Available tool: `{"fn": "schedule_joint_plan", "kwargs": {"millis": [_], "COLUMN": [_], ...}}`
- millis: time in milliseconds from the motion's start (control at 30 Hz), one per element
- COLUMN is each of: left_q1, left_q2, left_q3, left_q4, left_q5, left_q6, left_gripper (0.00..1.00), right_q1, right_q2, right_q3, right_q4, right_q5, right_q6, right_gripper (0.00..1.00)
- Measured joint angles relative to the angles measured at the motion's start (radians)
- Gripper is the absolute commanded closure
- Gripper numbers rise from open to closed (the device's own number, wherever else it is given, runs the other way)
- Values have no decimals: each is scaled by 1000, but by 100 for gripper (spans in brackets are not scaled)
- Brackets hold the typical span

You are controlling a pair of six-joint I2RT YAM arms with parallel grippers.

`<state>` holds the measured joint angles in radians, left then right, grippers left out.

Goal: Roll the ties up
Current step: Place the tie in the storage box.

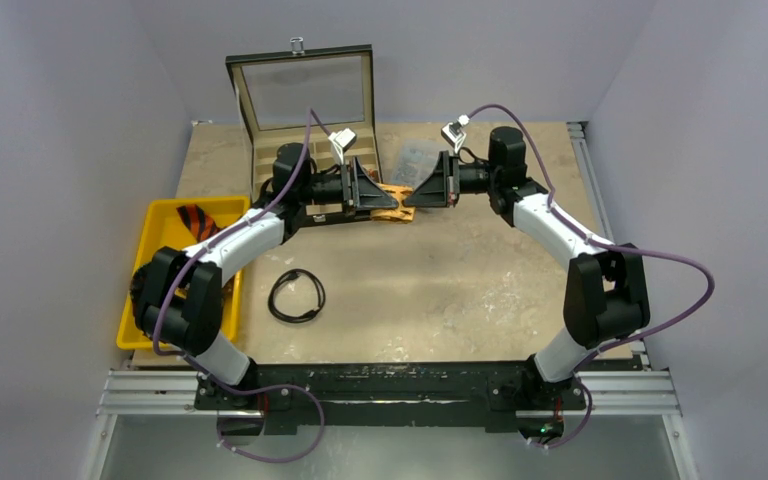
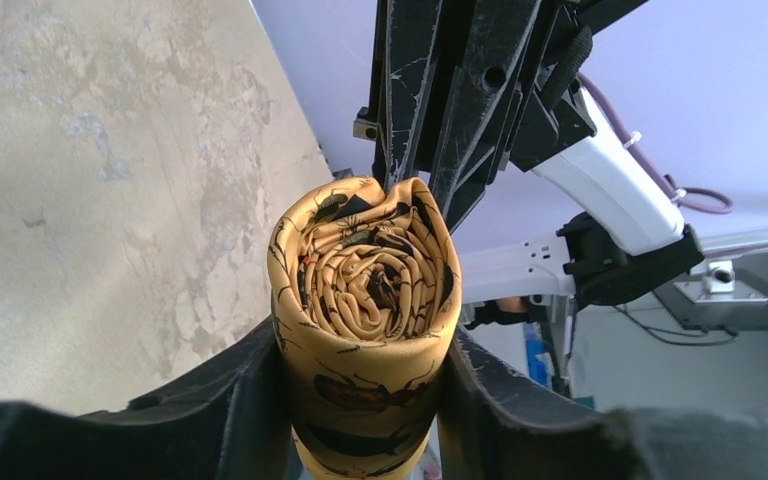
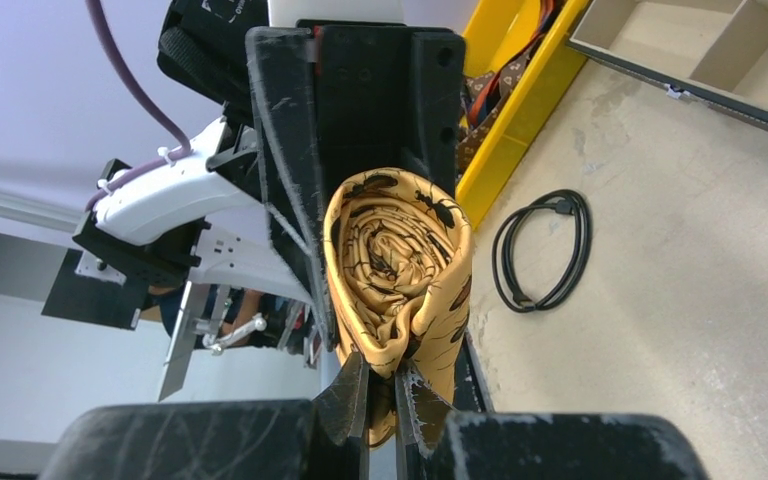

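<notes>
A tan-gold tie with dark brown spots (image 1: 392, 203) is wound into a tight roll and held off the table between both grippers. My left gripper (image 2: 365, 348) clasps the roll (image 2: 365, 290) with a finger pressed against each side. My right gripper (image 3: 382, 385) faces it and is shut on a fold at the roll's (image 3: 397, 250) edge. In the top view the left gripper (image 1: 373, 192) and right gripper (image 1: 417, 192) meet tip to tip in front of the box. An orange tie with black stripes (image 1: 198, 218) lies in the yellow bin.
An open compartment box (image 1: 305, 110) with a clear lid stands at the back, just behind the left gripper. The yellow bin (image 1: 160, 230) sits at the left edge. A black cable loop (image 1: 296, 296) lies at the front left of the table. A clear plastic case (image 1: 415, 158) lies behind the grippers.
</notes>
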<state>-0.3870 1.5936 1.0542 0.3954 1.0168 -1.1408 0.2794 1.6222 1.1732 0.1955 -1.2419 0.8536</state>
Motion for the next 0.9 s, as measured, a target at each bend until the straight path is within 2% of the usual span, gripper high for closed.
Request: {"fn": "schedule_joint_plan", "kwargs": {"millis": [67, 100, 167, 267, 433, 600, 767, 900], "left_q1": [1, 1, 1, 1, 7, 43, 123, 180], "left_q2": [0, 0, 0, -7, -49, -90, -107, -46], "left_q3": [-2, -4, -4, -4, 6, 106, 214, 384], "left_q4": [0, -1, -5, -35, -180, -532, -830, -1084], "left_q5": [0, 0, -1, -4, -19, -82, -207, -325], "left_q6": [1, 0, 5, 31, 142, 410, 650, 904], "left_gripper": [100, 100, 100, 100, 100, 100, 100, 100], "right_q1": [0, 0, 0, 2, 6, -27, -133, -196], "right_q2": [0, 0, 0, 0, 2, 12, 12, 14], "right_q3": [-4, -5, -7, -9, 1, 108, 187, 192], "right_q4": [0, 0, 0, -5, -59, -259, -399, -500], "right_q5": [0, 0, 1, 1, 3, 63, 137, 183], "right_q6": [1, 1, 1, 1, -39, -217, -370, -464], "right_gripper": [100, 97, 81, 46, 3, 2, 2, 2]}}
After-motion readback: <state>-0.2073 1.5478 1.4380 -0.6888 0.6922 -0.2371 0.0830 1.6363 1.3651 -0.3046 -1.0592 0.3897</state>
